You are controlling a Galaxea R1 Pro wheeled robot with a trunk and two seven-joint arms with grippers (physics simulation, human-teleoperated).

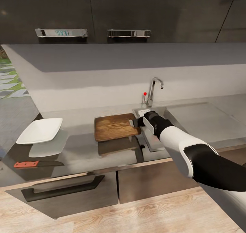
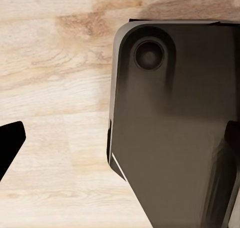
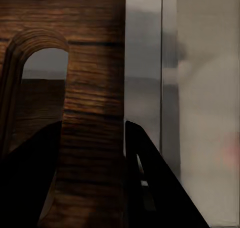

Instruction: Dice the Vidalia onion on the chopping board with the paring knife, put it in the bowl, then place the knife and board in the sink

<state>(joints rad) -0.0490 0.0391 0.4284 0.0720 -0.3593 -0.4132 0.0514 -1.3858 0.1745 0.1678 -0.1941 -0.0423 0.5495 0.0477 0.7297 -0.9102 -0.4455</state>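
The right gripper (image 1: 136, 122) clamps the board (image 1: 114, 126) by its sink-side (image 1: 155, 137) end, above the countertop (image 1: 85, 154), with bowl (image 1: 41, 130) and knife (image 1: 36, 164) well apart.

Your head camera looks forward and down over the kitchen counter (image 1: 85, 154) from standing height. Your right wrist camera sits very close to the chopping board (image 3: 90, 97) — the same board (image 1: 114, 126) at the head view's centre. Your left wrist camera faces down at the floor (image 2: 55, 87).
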